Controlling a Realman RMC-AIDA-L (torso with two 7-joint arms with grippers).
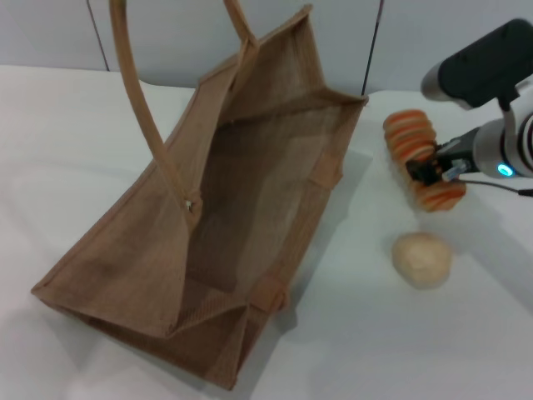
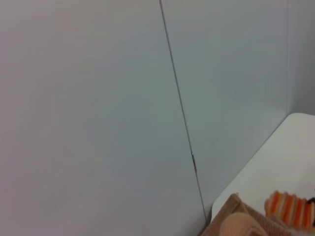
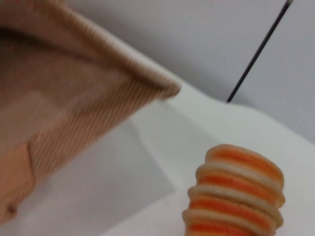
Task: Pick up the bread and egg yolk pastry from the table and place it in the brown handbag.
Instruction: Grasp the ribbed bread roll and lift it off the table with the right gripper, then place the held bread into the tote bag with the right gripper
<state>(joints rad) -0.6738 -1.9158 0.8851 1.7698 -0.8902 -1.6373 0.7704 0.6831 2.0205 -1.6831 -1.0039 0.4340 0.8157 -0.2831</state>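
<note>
The left gripper does not show in any picture, so I cannot tell if it is open or closed.

The brown handbag (image 1: 250, 208) lies tipped on the left half of the white table (image 1: 75, 150). Its open mouth faces up and toward the right, and one long handle (image 1: 146, 108) loops up high. Nothing is inside the bag that I can see.

To the right of the bag, near the back right part of the table, is the bread (image 1: 420, 158) with its orange and cream stripes. The right gripper (image 1: 429, 171) is closing around the middle of the bread. I cannot tell if the bread is lifted yet or is touching the table.

The egg yolk pastry (image 1: 423, 260) sits on the table nearer the front edge, below the bread and apart from it.

I think the step now is picking up the bread. Next, the arm should lift it, carry it left over the bag's rim, and let go inside. The pastry comes after.
</note>
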